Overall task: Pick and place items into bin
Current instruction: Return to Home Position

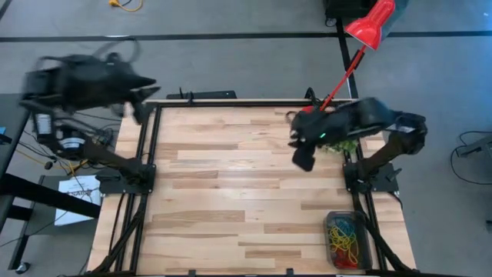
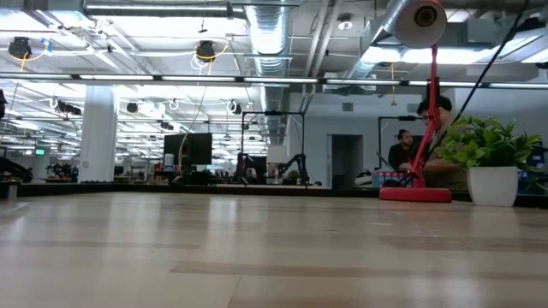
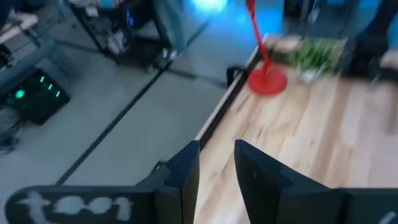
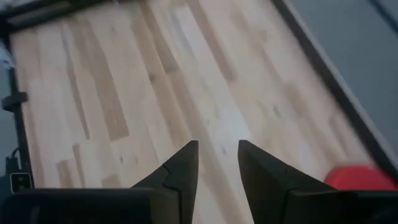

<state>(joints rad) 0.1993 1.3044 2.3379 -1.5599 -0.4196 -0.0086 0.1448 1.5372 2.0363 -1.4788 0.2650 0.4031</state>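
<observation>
The bin (image 1: 348,241), a small dark tray, sits at the table's near right corner with a tangle of yellow, red, green and blue loops (image 1: 344,235) lying inside it. No loops show on the bare wood. My left gripper (image 1: 141,101) hangs above the table's far left corner, over the frame edge; its fingers (image 3: 216,163) stand slightly apart and hold nothing. My right gripper (image 1: 302,158) hovers high over the far right part of the table, near the plant, fingers (image 4: 218,158) slightly apart and empty.
A red lamp, its base (image 2: 415,193) by the far right edge and its head (image 1: 370,23) beyond the table. A potted plant (image 2: 492,162) next to the base. Black frame rails (image 1: 150,146) run along the table's sides. People sit in the room behind.
</observation>
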